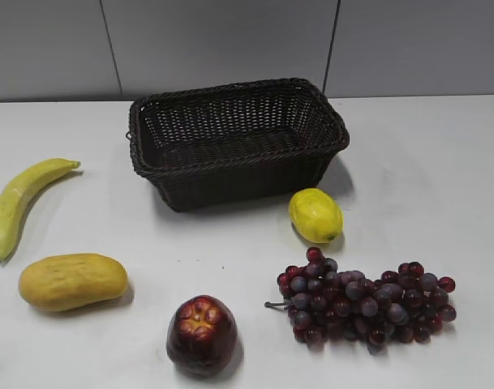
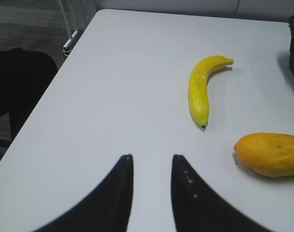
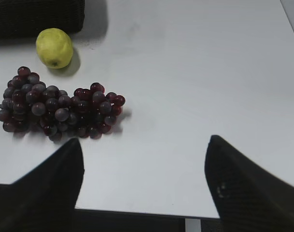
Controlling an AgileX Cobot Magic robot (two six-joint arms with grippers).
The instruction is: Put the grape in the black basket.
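Note:
The grape point(image 1: 367, 301) is a dark red-purple bunch lying on the white table at the front right; it also shows in the right wrist view point(image 3: 57, 107). The black basket point(image 1: 238, 174) stands empty at the back middle; a corner shows in the right wrist view point(image 3: 35, 17). My right gripper point(image 3: 144, 145) is wide open and empty above the table's front edge, to the right of and nearer than the grape. My left gripper point(image 2: 151, 157) is open and empty over the table's left part. Neither gripper shows in the exterior view.
A yellow lemon point(image 1: 315, 215) lies between basket and grape. A dark red apple point(image 1: 201, 335) sits at the front middle. A mango point(image 1: 72, 281) and a banana point(image 1: 21, 204) lie on the left. The table's left edge point(image 2: 45, 92) borders the floor.

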